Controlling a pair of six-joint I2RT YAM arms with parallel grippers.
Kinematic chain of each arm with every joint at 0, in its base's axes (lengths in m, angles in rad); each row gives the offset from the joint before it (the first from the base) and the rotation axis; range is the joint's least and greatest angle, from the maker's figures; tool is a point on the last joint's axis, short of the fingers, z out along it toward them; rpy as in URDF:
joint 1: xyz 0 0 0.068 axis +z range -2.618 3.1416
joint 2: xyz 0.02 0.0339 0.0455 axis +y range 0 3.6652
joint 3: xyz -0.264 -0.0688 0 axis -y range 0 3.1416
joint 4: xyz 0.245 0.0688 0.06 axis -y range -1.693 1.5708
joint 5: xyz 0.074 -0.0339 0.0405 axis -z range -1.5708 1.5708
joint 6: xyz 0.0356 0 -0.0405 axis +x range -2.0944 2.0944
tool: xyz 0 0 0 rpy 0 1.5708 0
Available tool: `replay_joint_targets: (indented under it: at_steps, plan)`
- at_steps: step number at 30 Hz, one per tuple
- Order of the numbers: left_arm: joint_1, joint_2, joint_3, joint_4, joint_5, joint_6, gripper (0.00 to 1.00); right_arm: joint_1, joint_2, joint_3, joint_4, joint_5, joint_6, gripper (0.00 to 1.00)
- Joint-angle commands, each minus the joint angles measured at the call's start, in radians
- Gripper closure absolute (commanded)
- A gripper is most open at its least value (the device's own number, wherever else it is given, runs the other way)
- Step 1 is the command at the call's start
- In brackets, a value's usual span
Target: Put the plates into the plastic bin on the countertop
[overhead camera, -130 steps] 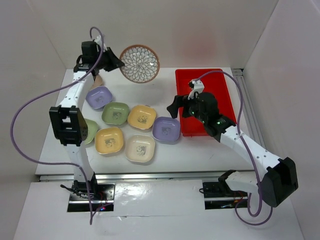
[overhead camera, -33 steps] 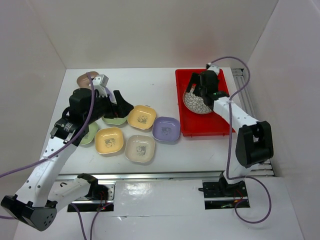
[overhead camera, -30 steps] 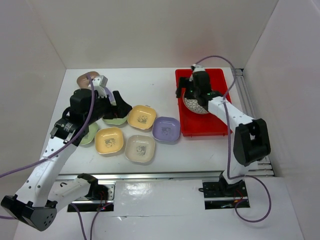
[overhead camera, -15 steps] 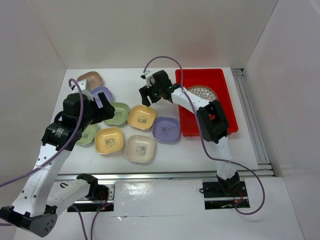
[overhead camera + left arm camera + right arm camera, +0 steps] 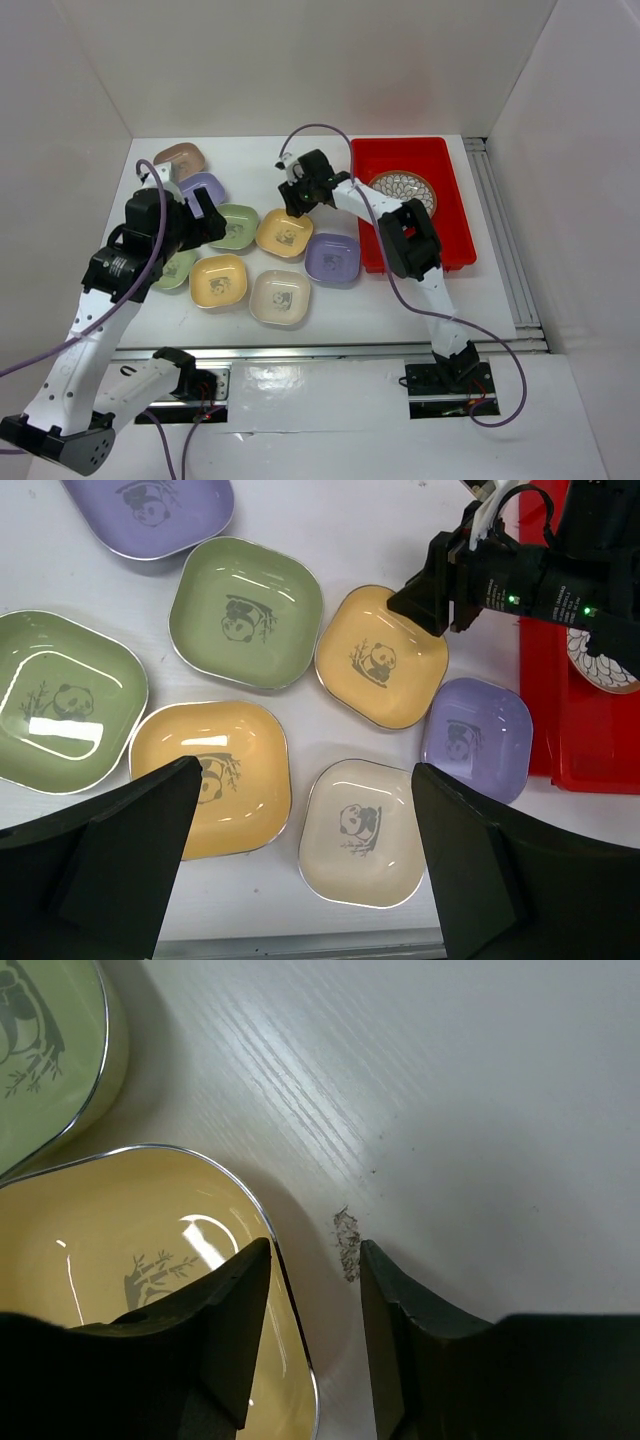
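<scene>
The round brown lattice plate (image 5: 403, 188) lies in the red plastic bin (image 5: 440, 235). My right gripper (image 5: 296, 205) is down at the far right rim of a yellow plate (image 5: 281, 235). In the right wrist view its jaws (image 5: 315, 1250) straddle that rim (image 5: 290, 1290), one finger inside the plate (image 5: 120, 1230) and one on the countertop (image 5: 450, 1110), with a gap still showing. My left gripper (image 5: 207, 218) hangs wide open above the plates, holding nothing. Below it lie the cream plate (image 5: 365, 830), a yellow plate (image 5: 215, 775) and a lavender plate (image 5: 478, 738).
More plates lie at the left: two green (image 5: 234, 226) (image 5: 175, 268), a lavender one (image 5: 203, 186) and a pinkish-brown one (image 5: 182, 158). White walls bound the countertop (image 5: 330, 170). A metal rail (image 5: 500, 230) runs along the bin's right side.
My right gripper left the round plate in the bin and swung left to the yellow plate's rim, its jaws narrowing. The left gripper pulled back a little and opened.
</scene>
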Motion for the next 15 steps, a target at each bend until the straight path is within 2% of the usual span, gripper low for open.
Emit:
replay_joint_targets:
  at_steps: [1, 7, 12, 15]
  plan:
    - [0.008, -0.021, -0.004, 0.020, -0.016, 0.028, 0.00, -0.009, 0.006, 0.048, 0.012, 0.007, -0.010, 0.53]
    - [0.008, -0.021, -0.004, 0.029, -0.016, 0.028, 0.00, -0.019, 0.015, 0.027, 0.012, 0.027, -0.010, 0.59]
    - [0.008, -0.021, -0.013, 0.038, -0.007, 0.028, 0.00, -0.051, 0.015, 0.038, 0.030, 0.115, 0.000, 0.59]
    - [0.008, -0.021, -0.022, 0.048, -0.007, 0.037, 0.00, -0.072, 0.063, 0.074, 0.030, 0.129, 0.025, 0.71]
